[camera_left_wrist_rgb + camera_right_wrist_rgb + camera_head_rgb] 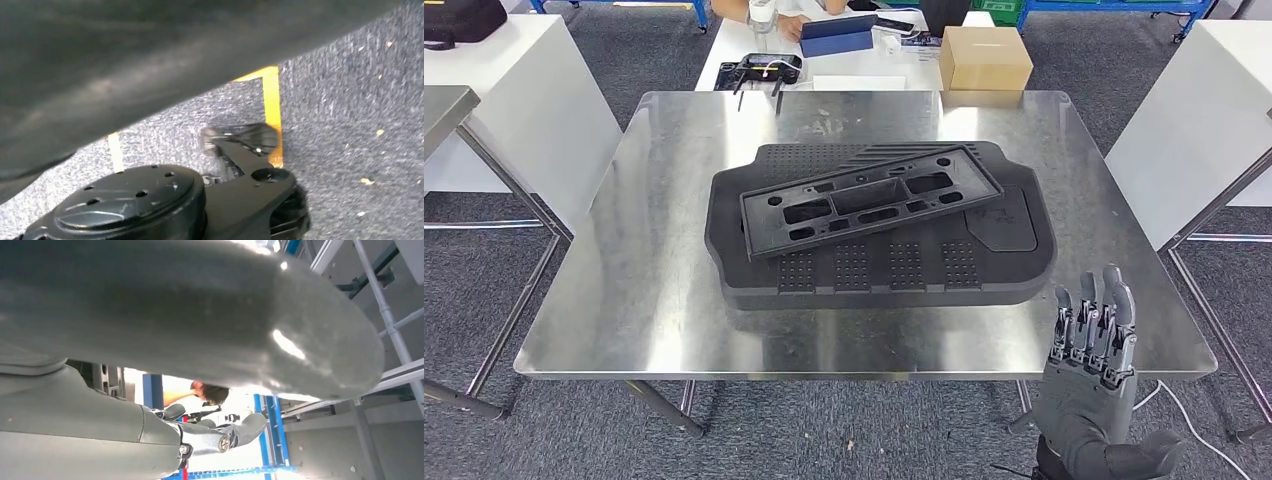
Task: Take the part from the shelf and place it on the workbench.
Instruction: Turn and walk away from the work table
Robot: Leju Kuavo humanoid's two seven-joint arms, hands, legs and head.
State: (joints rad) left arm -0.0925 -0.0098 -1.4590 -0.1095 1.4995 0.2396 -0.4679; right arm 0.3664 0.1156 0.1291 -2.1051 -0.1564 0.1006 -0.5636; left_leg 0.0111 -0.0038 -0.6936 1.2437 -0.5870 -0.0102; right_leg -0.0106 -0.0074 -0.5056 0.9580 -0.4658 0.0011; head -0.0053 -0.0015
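Note:
The part (869, 198), a long black plastic frame with several cut-outs, lies slantwise on a black foam tray (884, 275) in the middle of the steel workbench (654, 300). My right hand (1092, 350) is raised at the bench's near right corner, fingers straight and apart, holding nothing, about a hand's length from the tray. In the right wrist view its thick grey thumb (200, 315) and fingers (240, 430) are empty. A blurred grey mass of my left hand (150, 65) hangs over grey carpet; its fingers are hidden.
A cardboard box (984, 58) and a black device (759, 70) sit on the white table behind the bench, where a person (794, 20) is seated. White tables (514, 100) (1204, 130) flank the bench. Yellow floor tape (272, 115) lies below my left arm.

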